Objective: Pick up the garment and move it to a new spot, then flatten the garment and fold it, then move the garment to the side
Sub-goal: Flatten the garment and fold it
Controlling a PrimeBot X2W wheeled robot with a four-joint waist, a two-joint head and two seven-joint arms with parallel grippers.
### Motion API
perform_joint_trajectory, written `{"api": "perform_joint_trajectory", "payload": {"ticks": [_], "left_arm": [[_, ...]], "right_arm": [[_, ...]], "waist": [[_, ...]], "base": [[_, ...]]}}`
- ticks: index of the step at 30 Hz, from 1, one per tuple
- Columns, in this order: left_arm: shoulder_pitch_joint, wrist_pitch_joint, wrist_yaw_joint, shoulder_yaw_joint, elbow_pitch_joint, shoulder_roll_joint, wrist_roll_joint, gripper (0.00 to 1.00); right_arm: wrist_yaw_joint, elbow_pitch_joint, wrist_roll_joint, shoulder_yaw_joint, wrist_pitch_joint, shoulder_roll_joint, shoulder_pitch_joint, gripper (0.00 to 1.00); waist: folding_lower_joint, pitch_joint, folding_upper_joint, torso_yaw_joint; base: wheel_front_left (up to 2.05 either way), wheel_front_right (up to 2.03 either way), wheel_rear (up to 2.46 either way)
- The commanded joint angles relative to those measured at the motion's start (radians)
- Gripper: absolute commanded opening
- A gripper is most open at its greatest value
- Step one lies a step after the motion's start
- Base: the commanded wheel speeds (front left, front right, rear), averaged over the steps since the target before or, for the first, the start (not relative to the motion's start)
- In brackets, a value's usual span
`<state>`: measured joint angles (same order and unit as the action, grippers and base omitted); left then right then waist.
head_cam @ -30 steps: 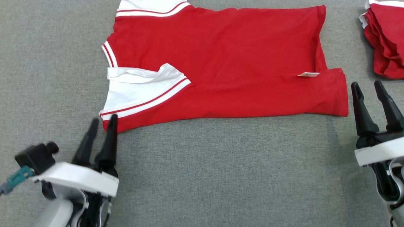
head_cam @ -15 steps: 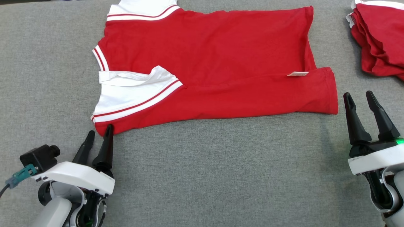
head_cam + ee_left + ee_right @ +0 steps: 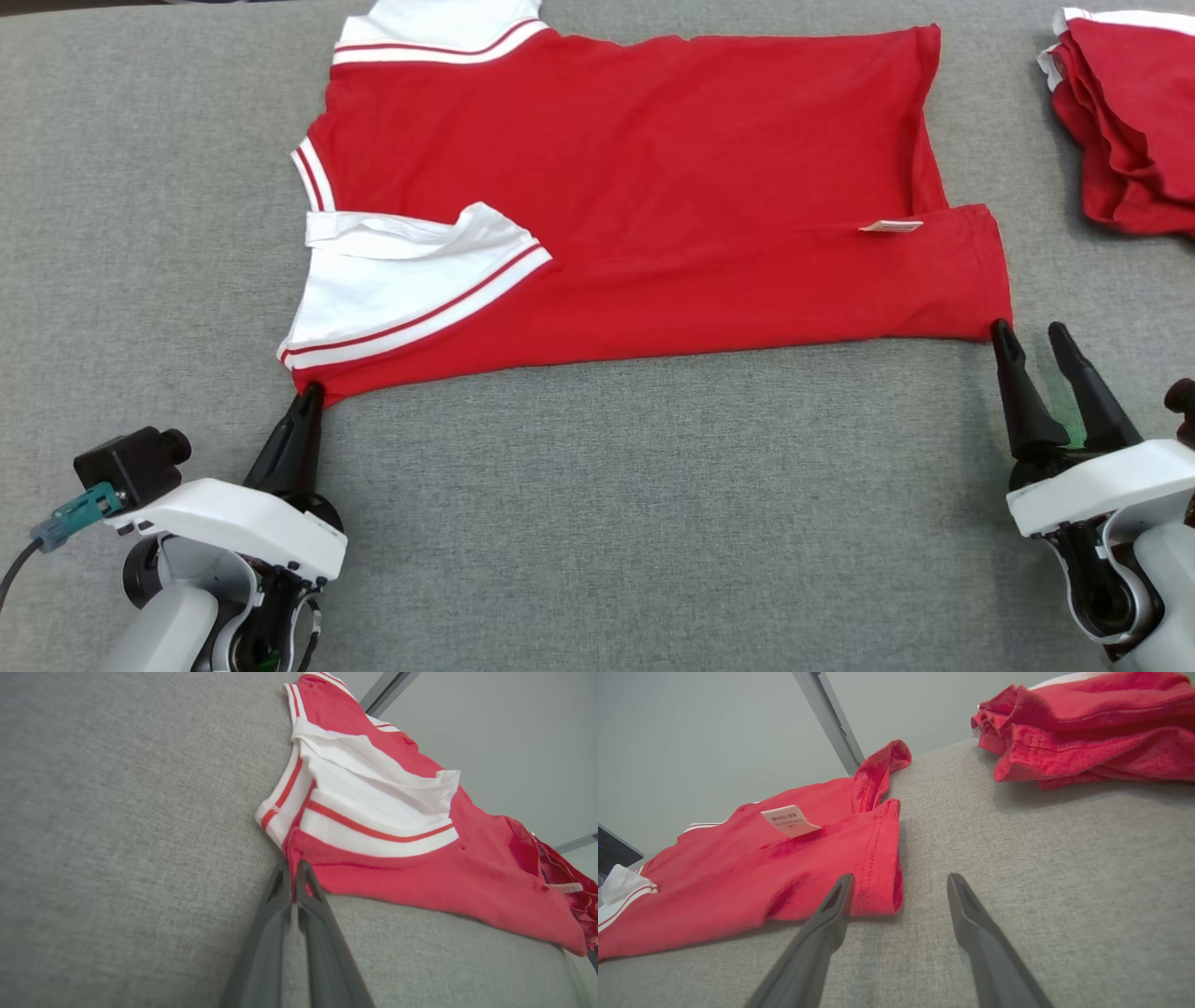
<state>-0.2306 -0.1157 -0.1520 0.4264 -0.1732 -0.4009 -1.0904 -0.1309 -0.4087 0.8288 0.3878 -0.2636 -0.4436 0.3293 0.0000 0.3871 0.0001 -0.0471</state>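
The garment (image 3: 653, 168) lies spread on the grey desk (image 3: 607, 523). Its near-left corner is pinched between the closed fingers of the left end effector (image 3: 307, 392), and its near-right hem corner sits at one fingertip of the wide-open right end effector (image 3: 1029, 329). It is red with white, red-striped sleeves, and its near edge is folded over. The right wrist view shows print on the white label (image 3: 790, 820) and the layered folds of a pile of red clothes (image 3: 1087, 728) beyond the garment.
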Motion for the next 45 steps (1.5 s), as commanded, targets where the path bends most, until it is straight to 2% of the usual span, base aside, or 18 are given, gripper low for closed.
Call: {"api": "perform_joint_trajectory", "payload": {"ticks": [1, 8, 9, 10, 11, 14, 15, 21, 31, 42, 45], "left_arm": [[0.022, -0.001, -0.001, 0.000, -0.009, -0.005, 0.002, 0.00], [0.019, -0.004, -0.001, 0.013, 0.005, 0.002, 0.008, 0.00], [0.017, -0.005, 0.003, 0.013, 0.004, 0.001, 0.008, 0.00], [0.015, -0.005, 0.007, 0.014, 0.002, 0.000, 0.008, 0.00], [0.013, -0.006, 0.009, 0.014, -0.001, -0.001, 0.008, 0.00], [0.010, -0.007, 0.018, 0.014, -0.010, -0.003, 0.008, 0.00], [0.010, -0.005, 0.019, 0.015, -0.013, -0.004, 0.008, 0.00], [0.009, -0.007, 0.025, 0.019, -0.025, -0.003, 0.010, 0.00], [0.052, -0.011, 0.044, 0.016, 0.021, -0.012, -0.009, 0.00], [0.216, 0.054, 0.016, 0.039, 0.205, -0.089, -0.040, 0.00], [0.258, 0.065, 0.004, 0.044, 0.248, -0.108, -0.043, 0.00]], "right_arm": [[0.001, -0.016, 0.028, 0.010, -0.001, 0.002, 0.015, 1.00], [0.000, -0.107, 0.187, 0.147, 0.007, -0.007, 0.071, 1.00], [0.000, -0.113, 0.203, 0.160, 0.006, -0.010, 0.080, 0.84], [0.000, -0.118, 0.220, 0.173, 0.005, -0.013, 0.087, 0.77], [0.000, -0.120, 0.236, 0.183, 0.006, -0.015, 0.093, 0.62], [0.000, -0.123, 0.280, 0.212, 0.004, -0.021, 0.117, 0.24], [0.000, -0.120, 0.299, 0.220, 0.003, -0.020, 0.122, 0.00], [0.000, -0.103, 0.357, 0.275, 0.001, -0.067, 0.128, 0.00], [0.000, -0.009, 0.364, 0.244, 0.000, -0.148, 0.048, 0.00], [0.001, 0.145, 0.355, 0.188, -0.001, -0.298, -0.173, 0.00], [0.001, 0.164, 0.345, 0.166, -0.001, -0.321, -0.221, 0.00]], "waist": [[0.0000, -0.005, -0.0001, 0.007], [0.0000, -0.007, -0.0001, 0.030], [0.0000, -0.006, -0.0001, 0.031], [0.0000, -0.006, -0.0001, 0.032], [0.0000, -0.005, -0.0001, 0.033], [0.0000, -0.004, -0.0001, 0.035], [0.0000, -0.005, -0.0001, 0.036], [0.0000, -0.013, -0.0001, 0.044], [0.0000, -0.048, -0.0001, 0.037], [0.0000, -0.075, -0.0001, 0.035], [0.0000, -0.074, -0.0001, 0.034]], "base": [[0.00, 0.00, 0.00], [0.00, 0.00, 0.00], [0.00, 0.00, 0.00], [0.00, 0.00, 0.00], [0.00, 0.00, 0.00], [0.00, 0.00, 0.00], [0.00, 0.00, 0.00], [0.00, 0.00, 0.00], [0.00, 0.00, 0.00], [0.00, 0.00, 0.00], [0.00, 0.00, 0.00]]}}
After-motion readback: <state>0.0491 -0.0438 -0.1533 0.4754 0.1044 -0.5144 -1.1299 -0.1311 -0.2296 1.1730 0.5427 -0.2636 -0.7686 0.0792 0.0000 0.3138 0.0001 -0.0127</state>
